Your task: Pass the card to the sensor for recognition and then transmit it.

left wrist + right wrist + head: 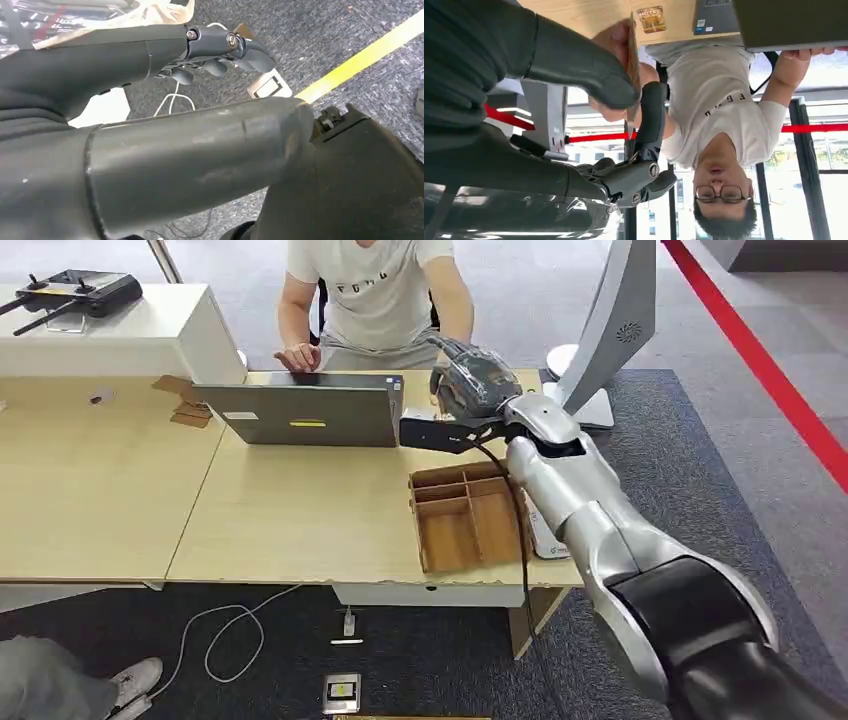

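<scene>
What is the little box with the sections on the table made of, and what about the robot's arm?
The sectioned box looks like thin brown wood or pressed board: matte, flat panels, darker cut edges. The right arm looks like silver-painted metal or hard plastic, smooth and glossy, with light glinting off it; which one cannot be told from looks.

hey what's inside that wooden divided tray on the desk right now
The wooden tray looks bare in the compartments that show. Its right side is covered by the robot's right arm, so what lies there cannot be seen.
</scene>
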### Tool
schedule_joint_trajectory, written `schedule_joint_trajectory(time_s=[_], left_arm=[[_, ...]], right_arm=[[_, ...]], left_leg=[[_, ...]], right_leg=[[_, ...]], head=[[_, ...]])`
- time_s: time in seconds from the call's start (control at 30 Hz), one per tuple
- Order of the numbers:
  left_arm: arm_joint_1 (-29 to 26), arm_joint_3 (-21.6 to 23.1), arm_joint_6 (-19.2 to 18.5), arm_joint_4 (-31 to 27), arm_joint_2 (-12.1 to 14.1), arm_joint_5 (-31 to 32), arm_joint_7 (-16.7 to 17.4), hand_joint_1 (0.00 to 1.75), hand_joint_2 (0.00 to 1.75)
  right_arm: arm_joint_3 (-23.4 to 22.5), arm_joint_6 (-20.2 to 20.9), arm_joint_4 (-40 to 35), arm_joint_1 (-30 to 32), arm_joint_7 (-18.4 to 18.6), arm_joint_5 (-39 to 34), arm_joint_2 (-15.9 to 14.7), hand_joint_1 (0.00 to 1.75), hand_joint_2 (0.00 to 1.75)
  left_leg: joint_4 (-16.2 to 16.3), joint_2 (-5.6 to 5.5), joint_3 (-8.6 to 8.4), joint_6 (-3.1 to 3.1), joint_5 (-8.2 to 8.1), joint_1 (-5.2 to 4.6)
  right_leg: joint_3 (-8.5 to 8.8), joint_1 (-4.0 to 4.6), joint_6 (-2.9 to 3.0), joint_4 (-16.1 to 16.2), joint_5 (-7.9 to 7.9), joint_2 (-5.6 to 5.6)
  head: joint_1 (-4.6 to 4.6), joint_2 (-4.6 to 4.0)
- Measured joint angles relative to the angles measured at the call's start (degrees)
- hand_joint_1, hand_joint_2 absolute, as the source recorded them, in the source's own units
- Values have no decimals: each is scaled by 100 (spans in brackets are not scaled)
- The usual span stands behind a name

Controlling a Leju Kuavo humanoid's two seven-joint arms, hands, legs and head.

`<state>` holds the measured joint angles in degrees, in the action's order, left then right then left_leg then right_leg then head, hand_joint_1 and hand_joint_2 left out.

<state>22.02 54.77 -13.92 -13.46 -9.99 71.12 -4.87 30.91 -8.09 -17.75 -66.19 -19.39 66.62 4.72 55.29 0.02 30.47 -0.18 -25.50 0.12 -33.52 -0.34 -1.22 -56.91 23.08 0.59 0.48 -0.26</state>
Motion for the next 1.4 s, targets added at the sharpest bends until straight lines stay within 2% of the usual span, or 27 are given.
schedule_joint_trajectory(time_s=[0.03,0.17,0.37,0.6,0.73,0.9,0.93,1.03,1.2,1.4], left_arm=[[0,0,0,0,4,-2,-2,0,0],[-2,0,0,0,26,-2,-31,0,0],[-4,-4,0,0,48,-7,-55,0,0],[-12,-4,0,0,66,55,-105,0,0],[-37,-7,0,0,74,61,-96,0,0],[-72,-18,0,0,83,70,33,0,0],[-80,-24,0,0,83,72,66,0,0],[-87,-39,0,0,83,107,122,0,0],[-93,-98,22,0,81,68,131,0,0],[-88,-140,37,0,74,55,153,0,0]], right_arm=[[2,-15,-2,0,0,22,7,0,0],[4,-103,-11,-1,-24,99,7,0,0],[26,-227,-11,-22,184,265,-15,0,0],[39,-228,-4,-218,546,407,-308,0,0],[42,-166,7,-292,785,527,-700,0,0],[46,234,68,-213,1143,579,-1329,0,0],[46,368,81,-163,1226,639,-1472,0,0],[57,1110,133,47,1475,977,-1947,0,0],[37,1323,221,371,1976,743,-2724,0,0],[-127,1314,275,836,2041,417,-3419,0,0]], left_leg=[[0,0,0,0,0,0],[0,0,0,0,0,0],[1,0,-1,0,0,-1],[2,-1,-2,0,0,-2],[5,-3,-1,1,-1,-3],[12,-3,0,6,-4,-4],[13,-3,0,7,-5,-4],[16,-7,2,12,-8,-4],[17,-6,7,21,-14,-7],[15,-2,6,25,-20,-6]], right_leg=[[0,0,0,0,0,0],[0,0,0,0,0,0],[0,0,0,0,0,0],[-1,-1,0,0,0,0],[0,-3,0,2,0,1],[-1,-3,-1,5,0,3],[0,-3,-1,6,0,2],[2,-3,-2,9,0,5],[0,-7,-7,10,3,5],[0,-6,-15,11,9,2]], head=[[0,0],[0,-2],[0,0],[-2,0],[0,0],[-2,0],[-2,0],[0,0],[0,0],[-2,0]])
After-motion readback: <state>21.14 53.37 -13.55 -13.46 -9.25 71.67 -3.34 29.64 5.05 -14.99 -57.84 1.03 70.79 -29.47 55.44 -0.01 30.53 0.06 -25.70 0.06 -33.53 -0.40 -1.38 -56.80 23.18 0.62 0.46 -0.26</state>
